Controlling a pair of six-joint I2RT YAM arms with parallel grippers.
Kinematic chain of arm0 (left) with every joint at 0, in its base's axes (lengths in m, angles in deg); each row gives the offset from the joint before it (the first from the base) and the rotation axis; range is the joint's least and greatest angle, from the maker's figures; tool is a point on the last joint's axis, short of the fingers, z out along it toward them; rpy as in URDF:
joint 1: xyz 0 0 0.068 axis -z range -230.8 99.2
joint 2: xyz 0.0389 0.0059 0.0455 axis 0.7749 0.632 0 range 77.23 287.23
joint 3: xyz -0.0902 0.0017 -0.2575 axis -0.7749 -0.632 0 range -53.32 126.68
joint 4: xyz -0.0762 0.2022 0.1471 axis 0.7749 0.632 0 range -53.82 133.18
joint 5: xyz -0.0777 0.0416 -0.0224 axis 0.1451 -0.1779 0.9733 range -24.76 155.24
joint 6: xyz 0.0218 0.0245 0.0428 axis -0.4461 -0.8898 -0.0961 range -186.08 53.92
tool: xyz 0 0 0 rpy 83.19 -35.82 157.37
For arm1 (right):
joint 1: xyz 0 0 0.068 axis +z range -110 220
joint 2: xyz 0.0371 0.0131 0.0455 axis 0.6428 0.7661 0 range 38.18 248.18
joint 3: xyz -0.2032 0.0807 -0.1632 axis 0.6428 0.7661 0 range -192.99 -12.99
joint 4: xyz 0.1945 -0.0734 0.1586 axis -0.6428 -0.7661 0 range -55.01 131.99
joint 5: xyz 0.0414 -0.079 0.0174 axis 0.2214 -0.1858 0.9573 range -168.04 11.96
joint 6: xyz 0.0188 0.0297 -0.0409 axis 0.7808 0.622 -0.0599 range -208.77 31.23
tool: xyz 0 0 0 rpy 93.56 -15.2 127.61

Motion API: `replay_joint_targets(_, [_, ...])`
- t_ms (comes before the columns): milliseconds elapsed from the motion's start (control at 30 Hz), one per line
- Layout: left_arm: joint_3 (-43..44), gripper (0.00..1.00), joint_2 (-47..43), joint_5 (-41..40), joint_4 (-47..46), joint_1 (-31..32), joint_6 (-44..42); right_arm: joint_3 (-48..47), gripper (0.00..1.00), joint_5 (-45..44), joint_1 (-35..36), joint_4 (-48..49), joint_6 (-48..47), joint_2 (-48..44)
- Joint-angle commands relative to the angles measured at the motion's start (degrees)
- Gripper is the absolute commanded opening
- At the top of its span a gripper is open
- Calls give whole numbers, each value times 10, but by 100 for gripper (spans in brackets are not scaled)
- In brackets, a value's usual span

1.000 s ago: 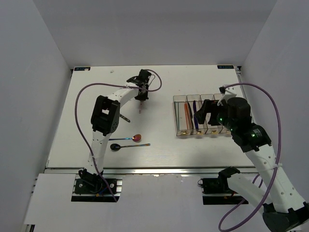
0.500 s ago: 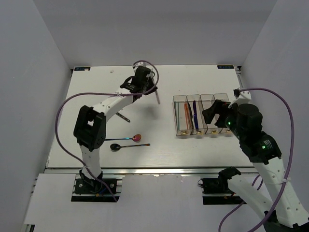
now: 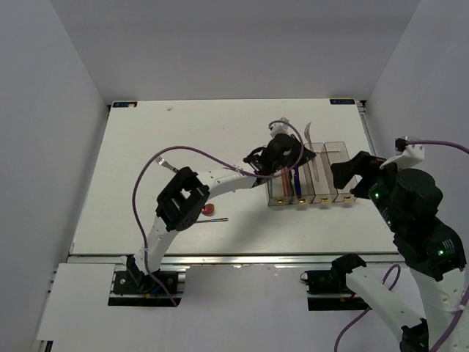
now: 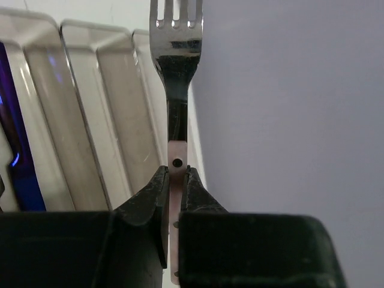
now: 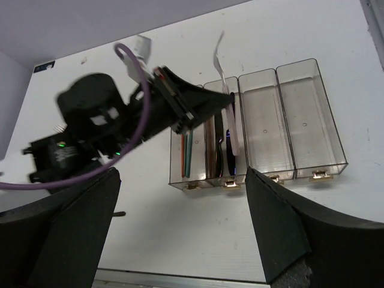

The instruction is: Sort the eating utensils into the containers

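The left hand (image 4: pixel 175 180), clamped on a silver fork (image 4: pixel 177 54), held it above the containers (image 3: pixel 335 158), right of centre in the top view; the right hand (image 5: pixel 180 234) stood spread apart, empty. Next, lowering it into a vacant bin (image 5: pixel 264 120) seemed due

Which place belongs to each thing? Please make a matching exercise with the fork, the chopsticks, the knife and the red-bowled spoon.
Things:
1. fork
2. chopsticks
3. knife
4. red-bowled spoon

Places:
a. on the table
b. in the leftmost bin
c. in the left gripper
d. in the second bin from the left

Pairs: 1-c, 2-b, 3-d, 4-a
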Motion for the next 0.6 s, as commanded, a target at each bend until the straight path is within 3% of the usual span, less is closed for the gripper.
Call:
replay_joint_targets(0, [21,0,18,2,-70,12,14,-35,89,-31,0,-41,-9,-13])
replay_joint_targets(133, [67,0,57,-9,-59,28,-13,-57,89,-32,0,-60,-17,-18])
replay_joint_targets(367, [61,0,89,-11,-106,39,3,-60,89,-24,0,-62,-22,-25])
replay_joint_targets(567, [82,20,100,-15,-87,44,4,-60,89,-29,0,-61,-26,-28])
